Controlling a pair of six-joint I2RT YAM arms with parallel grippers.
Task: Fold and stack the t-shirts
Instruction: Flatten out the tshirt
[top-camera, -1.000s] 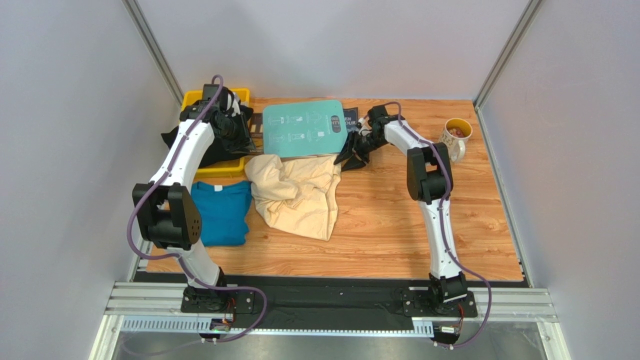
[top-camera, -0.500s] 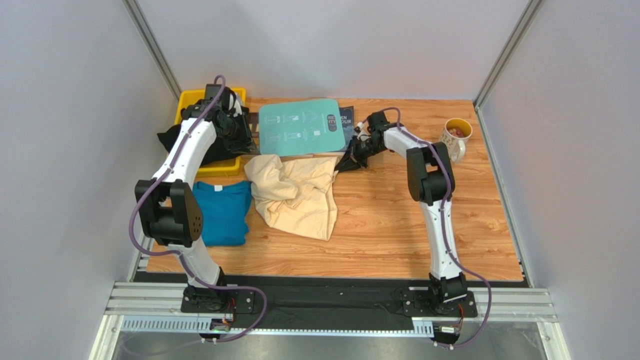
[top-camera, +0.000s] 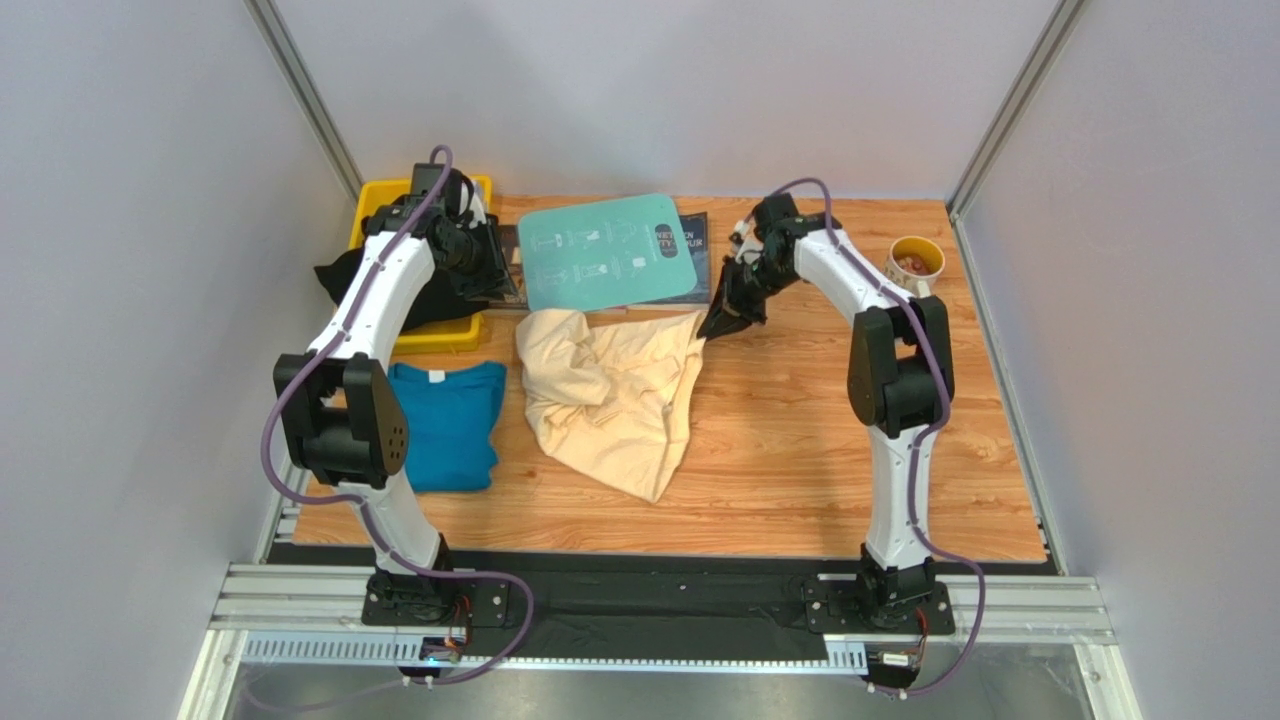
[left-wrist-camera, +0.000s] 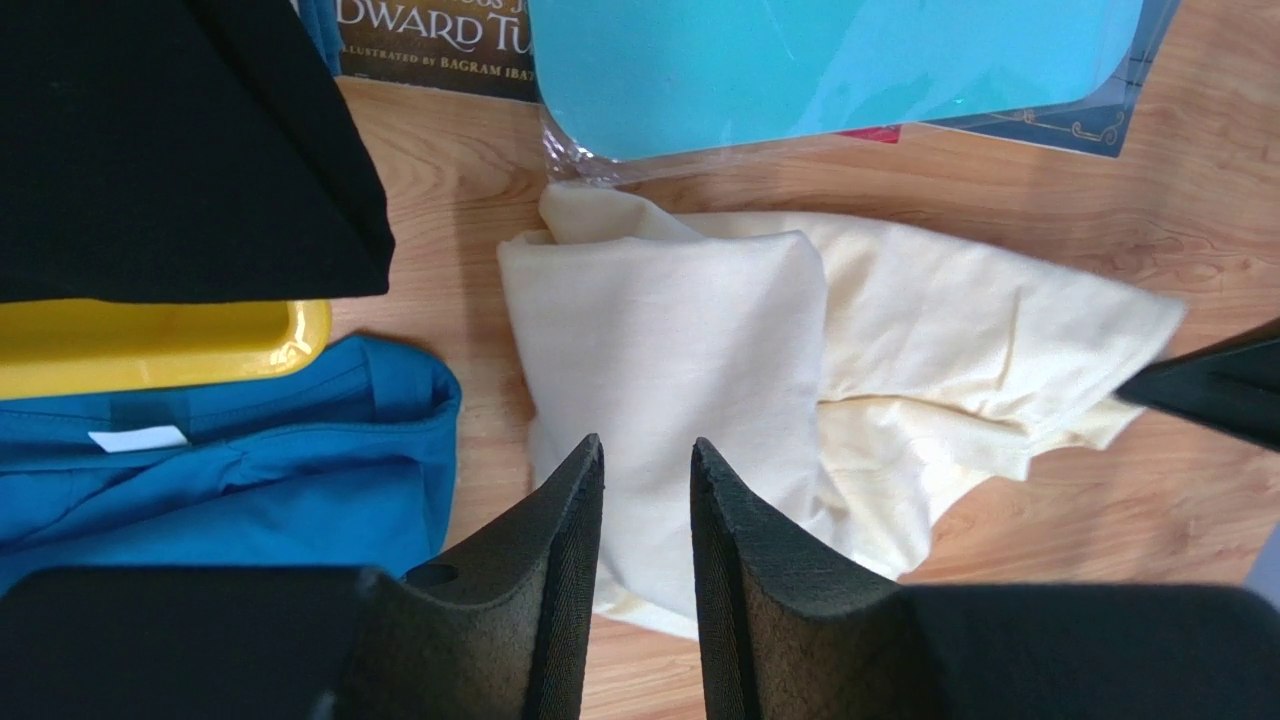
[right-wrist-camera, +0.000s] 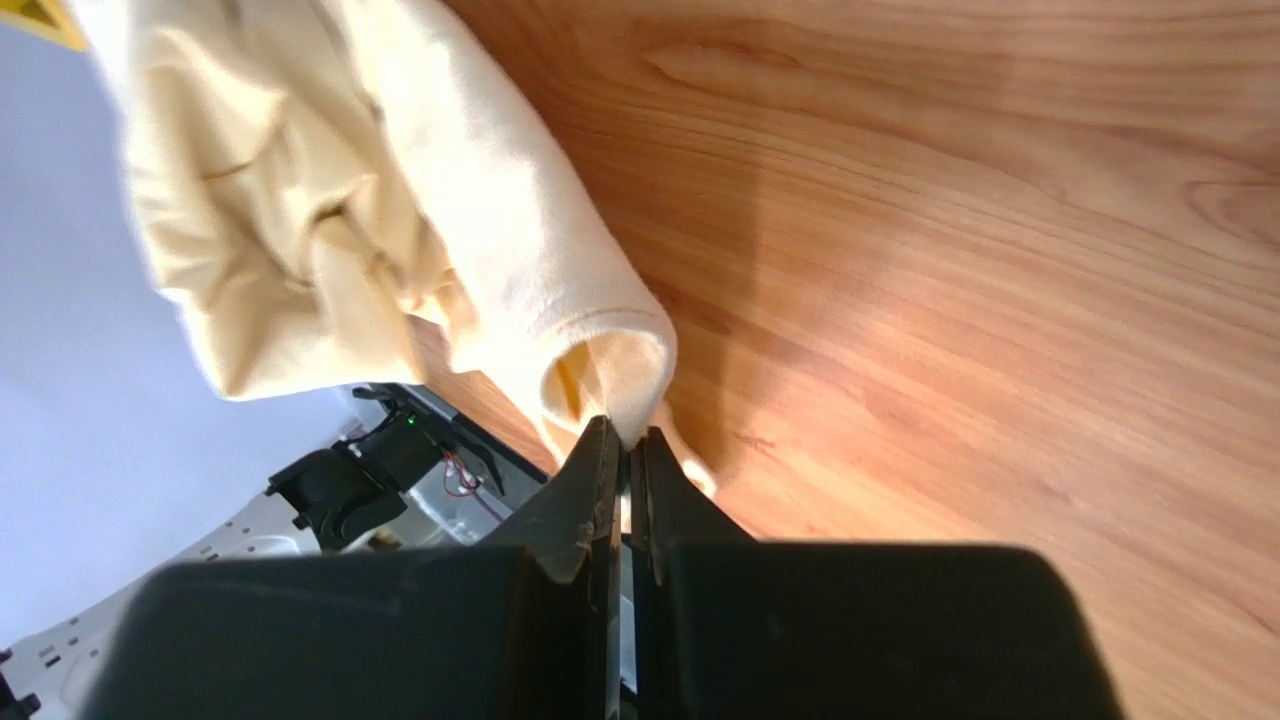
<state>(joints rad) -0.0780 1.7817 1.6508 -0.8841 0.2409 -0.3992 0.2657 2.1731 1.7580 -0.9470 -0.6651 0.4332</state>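
Taking clock directions from the middle of the table (top-camera: 842, 450), with twelve o'clock at the far wall, the first t-shirt (top-camera: 609, 393) lay at the centre. The second t-shirt (top-camera: 443, 425) lay just beside it at nine o'clock, along the left edge. The board (top-camera: 609, 252) rested on a book (top-camera: 693, 230) at eleven o'clock, just behind the first t-shirt. The bin (top-camera: 394, 198) stood at ten o'clock with a third t-shirt (top-camera: 443, 297) over its left rim, and the mug (top-camera: 912, 260) stood at two o'clock.
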